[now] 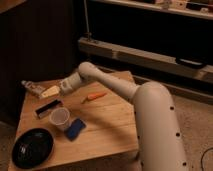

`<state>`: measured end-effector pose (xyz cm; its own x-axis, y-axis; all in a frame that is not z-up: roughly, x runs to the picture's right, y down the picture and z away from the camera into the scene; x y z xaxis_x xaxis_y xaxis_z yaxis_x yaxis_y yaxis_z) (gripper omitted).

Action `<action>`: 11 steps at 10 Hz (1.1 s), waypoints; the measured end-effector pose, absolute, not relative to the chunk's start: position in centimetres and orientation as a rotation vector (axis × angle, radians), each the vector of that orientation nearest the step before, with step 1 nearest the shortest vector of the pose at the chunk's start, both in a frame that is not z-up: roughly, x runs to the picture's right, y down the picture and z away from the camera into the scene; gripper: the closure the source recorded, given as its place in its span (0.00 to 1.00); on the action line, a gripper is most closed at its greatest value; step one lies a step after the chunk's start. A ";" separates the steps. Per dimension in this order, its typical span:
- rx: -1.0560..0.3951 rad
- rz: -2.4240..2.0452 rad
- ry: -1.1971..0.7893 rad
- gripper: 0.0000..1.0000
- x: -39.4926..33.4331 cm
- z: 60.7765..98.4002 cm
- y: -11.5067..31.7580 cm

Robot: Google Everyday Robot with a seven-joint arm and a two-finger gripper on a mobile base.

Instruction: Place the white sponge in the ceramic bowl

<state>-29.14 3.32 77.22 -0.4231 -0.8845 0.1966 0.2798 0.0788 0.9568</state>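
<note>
**White sponge** (50,92): pale wedge on wooden table (107,127), toward back left edge in camera view, seemingly at tip of gripper (59,89), just beside crumpled clear item (31,87).
**Handling (judged):** light, soft, compressible, not fragile, low slip risk. Best hold across narrow sides near middle.
**Gripper:** well above table, clear of sponge. Clamped on it or merely touching: neither.
**Ceramic bowl** (31,149): black, front left corner, well apart from sponge. Black bar (48,107) and cup (60,118) lie between.

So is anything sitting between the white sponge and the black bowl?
Yes. A dark bar-shaped object lies between the sponge, which looks close to the tool, and the bowl. The cup stands just beside that line.
</note>
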 end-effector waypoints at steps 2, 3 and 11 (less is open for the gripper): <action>0.750 -1.601 -1.261 0.20 -26.1 75.6 2.3; 0.801 -1.635 -1.182 0.20 -24.0 74.6 2.2; 0.828 -1.790 -1.078 0.20 -22.1 72.7 1.4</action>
